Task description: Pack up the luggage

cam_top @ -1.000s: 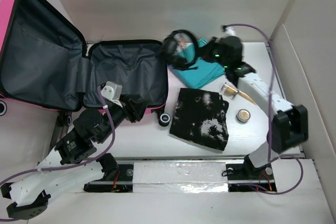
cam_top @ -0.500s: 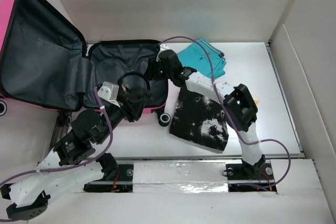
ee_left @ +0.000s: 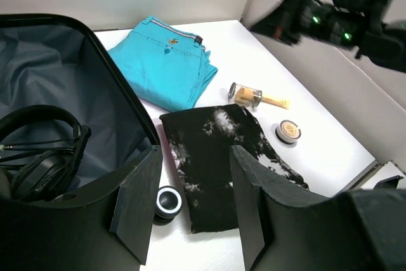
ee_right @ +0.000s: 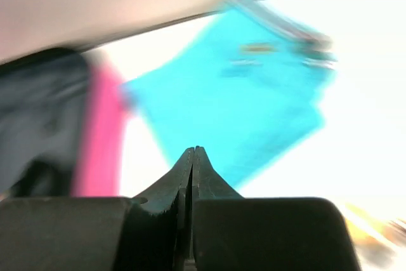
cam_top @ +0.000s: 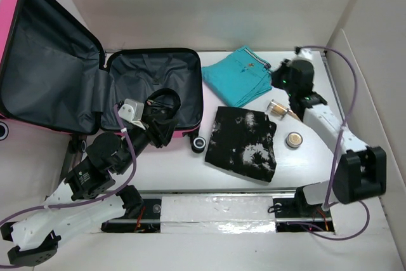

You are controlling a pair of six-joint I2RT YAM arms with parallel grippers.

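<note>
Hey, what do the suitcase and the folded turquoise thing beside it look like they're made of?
The luggage likely has a smooth pink hard-plastic shell and a dull grey fabric lining that creases. The turquoise garment looks like matte woven cloth, maybe cotton: soft folds, stitched seams, a button.

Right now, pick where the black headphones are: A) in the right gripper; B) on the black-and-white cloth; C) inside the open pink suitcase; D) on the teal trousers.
C: the headphones lie on the grey lining of the luggage, and the right gripper is shut on nothing.
</note>
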